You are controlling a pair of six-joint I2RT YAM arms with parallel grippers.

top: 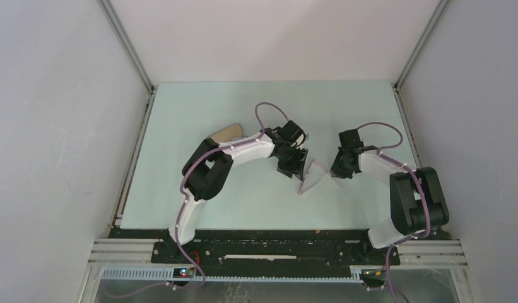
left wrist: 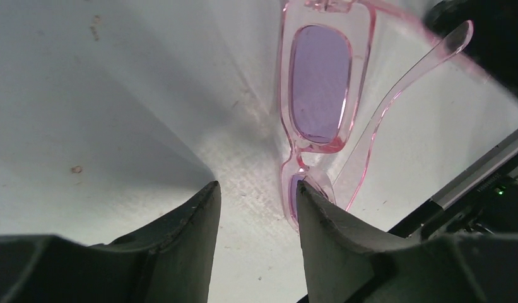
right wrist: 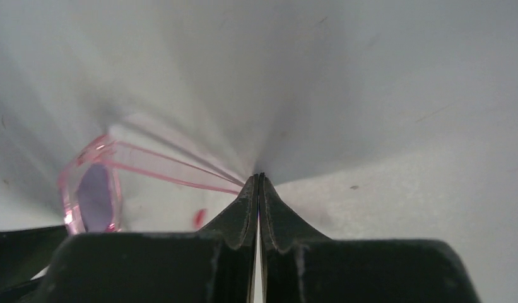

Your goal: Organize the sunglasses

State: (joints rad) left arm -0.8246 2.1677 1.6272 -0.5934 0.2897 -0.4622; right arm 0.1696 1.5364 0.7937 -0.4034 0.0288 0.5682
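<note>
Overhead view: two robot arms reach inward over a pale green worktop (top: 180, 189), tips near each other at centre. The sunglasses (top: 314, 177), w/ a pink see-through frame and pale purple lenses, sit on the worktop btw the two tips, temple arms unfolded. The left gripper (top: 293, 168) is at the frame's left end and the right gripper (top: 339, 169) at its right end.

L wrist view: the left gripper's fingers (left wrist: 193, 221) are spread, w/ bare worktop and an edge of the frame btw them. One fingertip is right up against the nearer lens; can't tell if it touches or just overlaps.

R wrist view: the right gripper's fingers (right wrist: 243, 202) are pressed together. A thin temple arm runs straight into the tips and looks pinched there. The frame front shows low at the left.

A tan rounded item (top: 229, 132) pokes out behind the L arm, well apart from the sunglasses.
</note>
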